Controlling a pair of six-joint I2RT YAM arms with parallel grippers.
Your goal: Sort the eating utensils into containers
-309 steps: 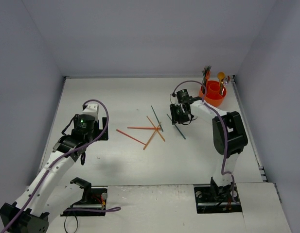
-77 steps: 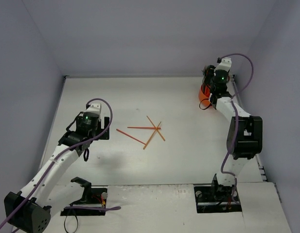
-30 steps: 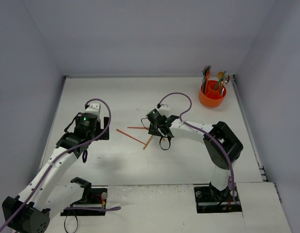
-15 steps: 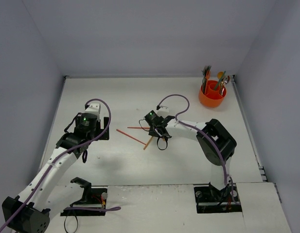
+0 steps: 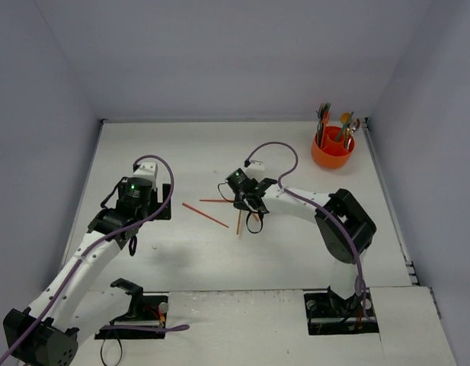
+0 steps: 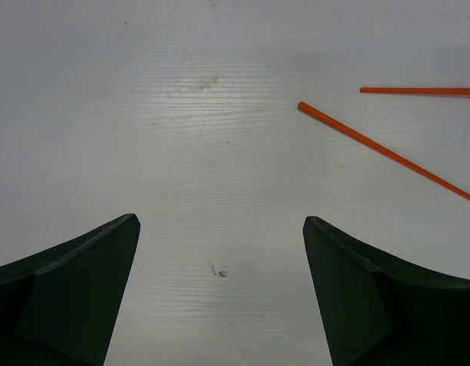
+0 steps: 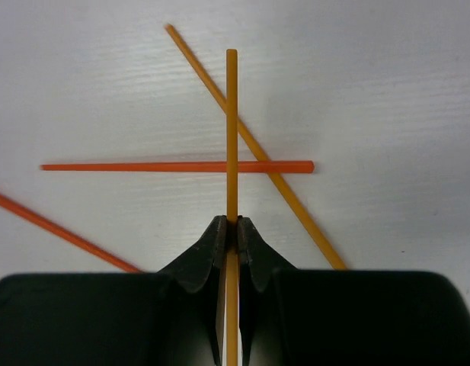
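— Right fingers (image 7: 212, 244)?
— Clamped shut on the yellow-orange stick (image 7: 231, 114). Long axis in line with the grip, straight up the wrist frame, crossing the loose sticks (image 7: 174, 166) on the bench (image 5: 181, 152).
— Destination?
— Orange cup (image 5: 326, 160), upper right of the top view, well apart from the grip.
— Left fingers (image 6: 82, 274)?
— Spread wide, holding nothing; farther from the cup.
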